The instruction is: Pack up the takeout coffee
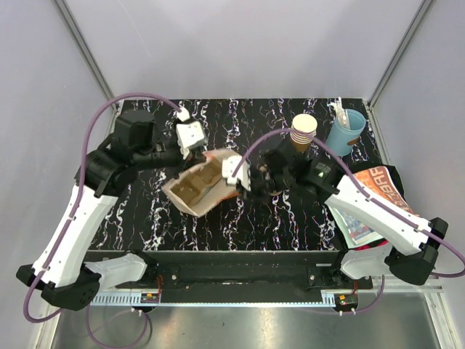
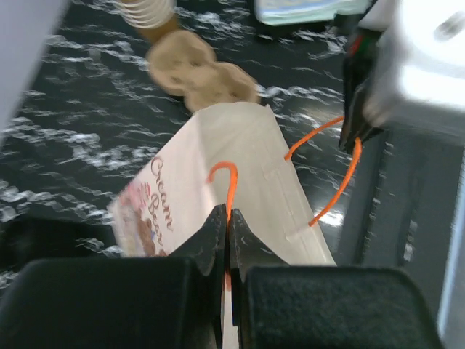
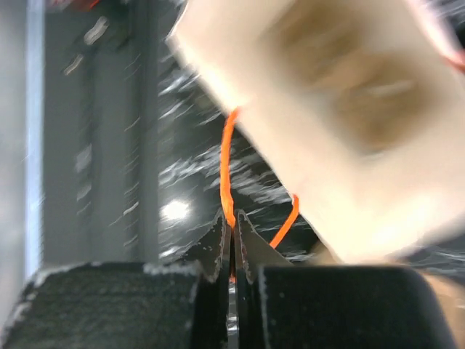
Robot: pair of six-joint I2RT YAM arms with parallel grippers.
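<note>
Top external: the left gripper [image 1: 195, 149] and right gripper [image 1: 244, 180] each pinch a handle of the paper bag [image 1: 197, 187] mid-table, spreading its mouth. I cannot pick out the lidded coffee cup; it may be inside the bag.

Left wrist: the jaws are clamped on an orange handle [image 2: 229, 182].

Right wrist: the jaws are likewise clamped on the other handle [image 3: 227, 167].

The next move is probably lifting both handles evenly.

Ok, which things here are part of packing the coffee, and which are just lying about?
In the job: paper bag; its orange handles; left gripper and right gripper, each shut on a handle. No lidded coffee cup clearly shows.

Lying about: stack of tan cups; light blue cup; printed packet by the right arm.
</note>
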